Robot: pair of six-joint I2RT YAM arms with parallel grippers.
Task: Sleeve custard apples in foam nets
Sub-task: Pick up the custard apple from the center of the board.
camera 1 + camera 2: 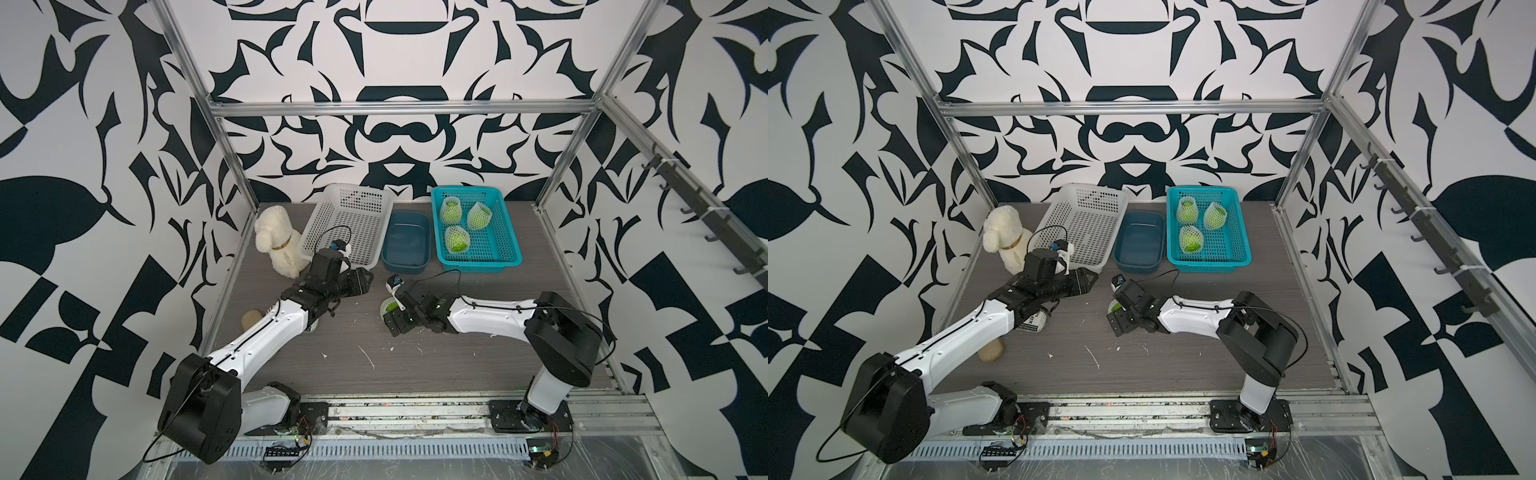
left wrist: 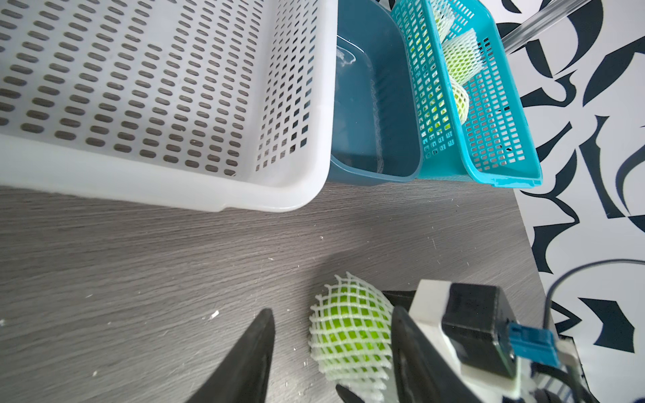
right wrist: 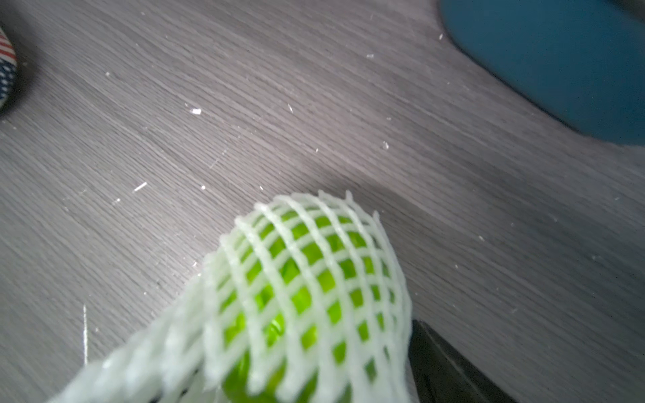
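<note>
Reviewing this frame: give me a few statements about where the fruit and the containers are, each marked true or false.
1. The teal basket holds three netted custard apples. True.
2. The white basket holds a custard apple. False: nothing lies in it.
3. A fourth netted custard apple is outside the baskets, at the right gripper. True.
4. The plush dog sits beside the teal basket. False: it sits beside the white basket.
</note>
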